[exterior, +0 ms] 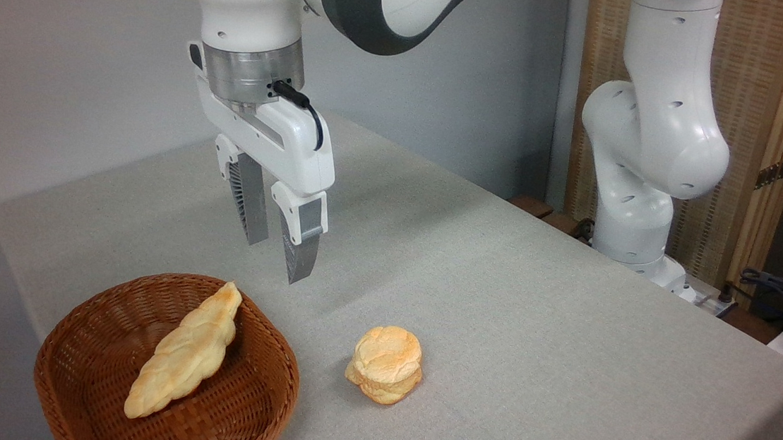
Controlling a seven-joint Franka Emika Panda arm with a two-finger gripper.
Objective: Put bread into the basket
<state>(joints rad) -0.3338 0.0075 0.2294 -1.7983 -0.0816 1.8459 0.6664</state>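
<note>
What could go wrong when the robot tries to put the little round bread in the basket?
1. The bun looks like stacked layers, so the fingers might pinch only the top or squash it.
2. The long loaf already lies in the basket, so the bun could land on it and roll out.

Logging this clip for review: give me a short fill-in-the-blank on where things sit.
1. The long loaf lies inside the ____.
2. The round bun sits on the ____, to the right of the basket.
3. The end effector hangs in the air holding ____.

Missing words: basket; table; nothing
</note>
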